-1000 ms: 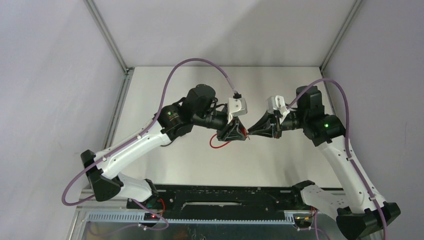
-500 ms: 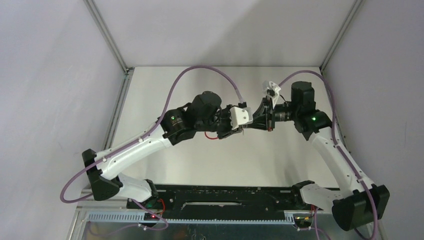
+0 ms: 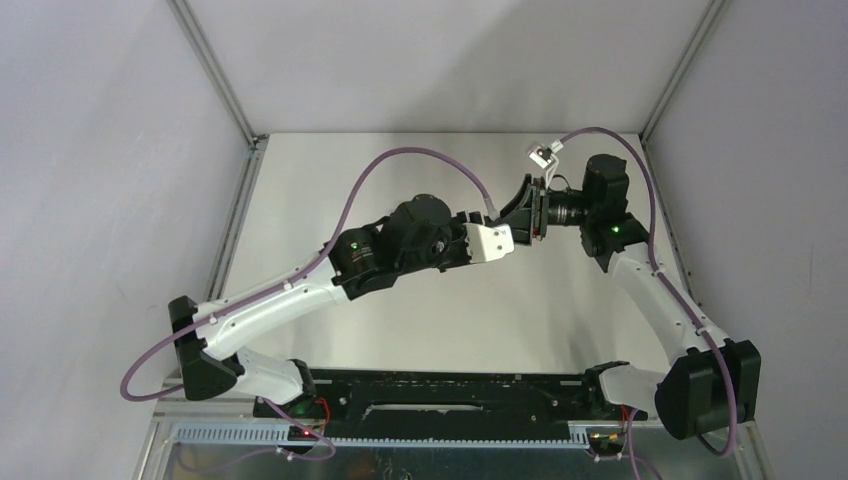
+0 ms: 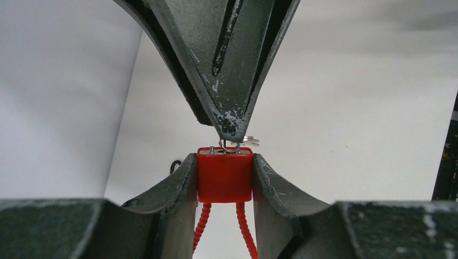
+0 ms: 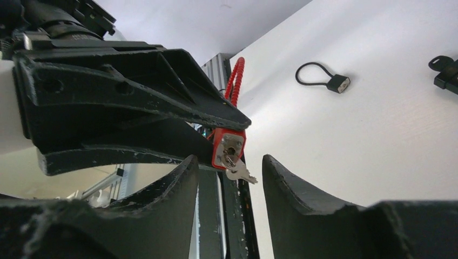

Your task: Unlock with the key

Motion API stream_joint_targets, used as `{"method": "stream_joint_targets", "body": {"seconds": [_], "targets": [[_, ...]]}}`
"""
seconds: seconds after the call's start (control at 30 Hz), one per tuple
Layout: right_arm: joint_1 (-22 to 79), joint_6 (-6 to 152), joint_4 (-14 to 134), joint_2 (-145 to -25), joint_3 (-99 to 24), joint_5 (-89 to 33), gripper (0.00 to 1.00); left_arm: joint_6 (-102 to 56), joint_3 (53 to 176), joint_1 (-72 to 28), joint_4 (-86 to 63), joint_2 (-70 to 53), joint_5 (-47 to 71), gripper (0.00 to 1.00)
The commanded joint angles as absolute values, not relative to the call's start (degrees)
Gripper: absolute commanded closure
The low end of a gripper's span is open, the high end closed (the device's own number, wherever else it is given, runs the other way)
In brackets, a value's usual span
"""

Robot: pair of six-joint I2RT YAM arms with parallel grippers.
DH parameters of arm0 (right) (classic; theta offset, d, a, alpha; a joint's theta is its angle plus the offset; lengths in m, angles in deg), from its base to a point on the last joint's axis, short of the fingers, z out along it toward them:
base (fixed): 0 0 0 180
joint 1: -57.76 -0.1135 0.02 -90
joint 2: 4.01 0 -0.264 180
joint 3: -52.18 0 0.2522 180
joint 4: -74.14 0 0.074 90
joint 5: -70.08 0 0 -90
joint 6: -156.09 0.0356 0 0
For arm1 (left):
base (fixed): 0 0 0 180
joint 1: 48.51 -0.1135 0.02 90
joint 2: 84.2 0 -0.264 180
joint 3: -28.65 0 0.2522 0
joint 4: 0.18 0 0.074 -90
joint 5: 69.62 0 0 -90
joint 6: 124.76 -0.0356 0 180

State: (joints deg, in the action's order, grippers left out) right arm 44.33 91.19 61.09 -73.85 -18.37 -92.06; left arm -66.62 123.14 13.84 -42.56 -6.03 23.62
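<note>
My left gripper (image 4: 224, 162) is shut on a red padlock (image 4: 224, 178), its pads on the two flat sides. The lock's red cable shackle (image 4: 201, 226) hangs back between the fingers. The keyhole face points at my right gripper (image 5: 229, 162), whose tip sits just above it in the left wrist view (image 4: 229, 128). The right jaws stand apart, holding nothing. A silver key (image 5: 241, 173) hangs on a ring at the keyhole of the lock (image 5: 229, 150), just in front of the right fingertips. In the top view both grippers (image 3: 510, 236) (image 3: 517, 212) meet above the table's middle; the lock is hidden there.
A black padlock with a black cable loop (image 5: 338, 83) lies on the white table (image 5: 378, 140). Another black object (image 5: 446, 74) lies at the right edge of the right wrist view. A black rail (image 3: 450, 400) runs along the table's near edge.
Both arms have moved back with the grippers kept tip to tip. The left wrist has turned. The red cable loop no longer shows from above.
</note>
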Motion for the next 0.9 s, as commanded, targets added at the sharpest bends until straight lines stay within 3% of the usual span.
{"method": "stream_joint_targets", "body": {"seconds": [0.0, 0.67, 0.87], "targets": [[43.73, 95.67, 66.85, -73.45, -18.79, -91.89, 0.5, -68.55, 122.0, 14.25, -39.42, -8.27, 25.1, 1.0], [38.67, 97.59, 69.22, -78.86, -18.75, -90.96, 0.5, -70.15, 122.16, 15.26, -37.9, -7.21, 26.89, 1.0], [36.97, 100.65, 72.56, -81.38, -18.79, -92.76, 0.58, -71.95, 121.14, 15.47, -36.4, -7.21, 28.97, 1.0]]}}
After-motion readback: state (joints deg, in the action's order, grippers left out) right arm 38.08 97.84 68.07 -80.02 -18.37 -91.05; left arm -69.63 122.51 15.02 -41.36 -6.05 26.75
